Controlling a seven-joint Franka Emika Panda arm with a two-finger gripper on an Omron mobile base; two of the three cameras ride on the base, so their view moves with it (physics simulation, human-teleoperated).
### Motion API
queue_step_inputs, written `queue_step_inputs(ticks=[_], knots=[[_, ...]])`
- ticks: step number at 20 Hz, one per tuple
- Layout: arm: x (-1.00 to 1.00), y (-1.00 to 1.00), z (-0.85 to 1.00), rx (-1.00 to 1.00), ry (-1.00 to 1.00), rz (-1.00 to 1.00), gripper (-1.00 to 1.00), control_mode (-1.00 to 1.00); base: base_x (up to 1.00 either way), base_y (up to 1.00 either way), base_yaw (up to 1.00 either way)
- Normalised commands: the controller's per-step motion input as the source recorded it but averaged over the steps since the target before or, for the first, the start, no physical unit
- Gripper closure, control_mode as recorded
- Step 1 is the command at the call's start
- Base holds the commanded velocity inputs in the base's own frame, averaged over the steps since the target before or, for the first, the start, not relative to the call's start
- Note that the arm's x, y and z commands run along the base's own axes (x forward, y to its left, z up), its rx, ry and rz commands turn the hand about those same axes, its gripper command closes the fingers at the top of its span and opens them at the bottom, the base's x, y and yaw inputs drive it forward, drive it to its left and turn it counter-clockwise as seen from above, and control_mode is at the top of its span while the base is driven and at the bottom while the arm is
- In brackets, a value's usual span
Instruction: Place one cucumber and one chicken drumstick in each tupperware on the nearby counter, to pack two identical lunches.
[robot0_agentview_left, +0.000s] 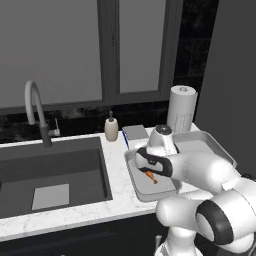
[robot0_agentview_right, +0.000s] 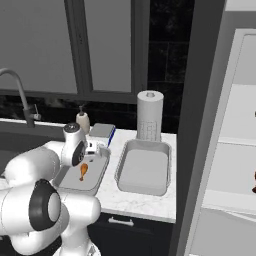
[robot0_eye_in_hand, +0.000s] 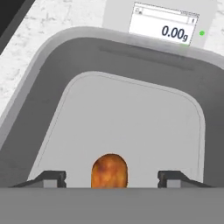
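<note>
An orange-brown chicken drumstick (robot0_agentview_left: 151, 176) (robot0_agentview_right: 83, 171) (robot0_eye_in_hand: 109, 169) lies on the floor of the left tupperware (robot0_agentview_left: 140, 193) (robot0_agentview_right: 93, 187) (robot0_eye_in_hand: 52, 57), a shallow light-grey container on the white marble counter (robot0_agentview_left: 117, 202) (robot0_agentview_right: 127, 201). My gripper (robot0_eye_in_hand: 112, 175) hovers just above it, open, with its two dark fingertips (robot0_eye_in_hand: 51, 176) standing well clear of the drumstick on either side. The second tupperware (robot0_agentview_left: 212, 145) (robot0_agentview_right: 144, 172) sits just to the right and holds nothing. No cucumber is in view.
A digital scale (robot0_agentview_left: 136, 132) (robot0_agentview_right: 101, 131) (robot0_eye_in_hand: 164, 24) stands right behind the left container. A soap bottle (robot0_agentview_left: 111, 127) (robot0_agentview_right: 82, 121) and a paper towel roll (robot0_agentview_left: 181, 107) (robot0_agentview_right: 150, 115) line the back. The dark sink (robot0_agentview_left: 50, 170) with its faucet (robot0_agentview_left: 35, 110) lies to the left.
</note>
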Motion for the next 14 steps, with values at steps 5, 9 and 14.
queue_step_inputs(ticks=[5,9,14], knots=[[-0.55,0.00,0.79,0.00,-0.17,0.00,-1.00,-1.00,0.00,0.00,0.00],[-1.00,-0.21,1.00,0.01,-0.23,0.00,-1.00,-1.00,0.00,0.00,0.00],[-0.98,-0.58,0.99,0.05,-0.21,-0.02,-1.00,-1.00,0.00,0.00,0.00]])
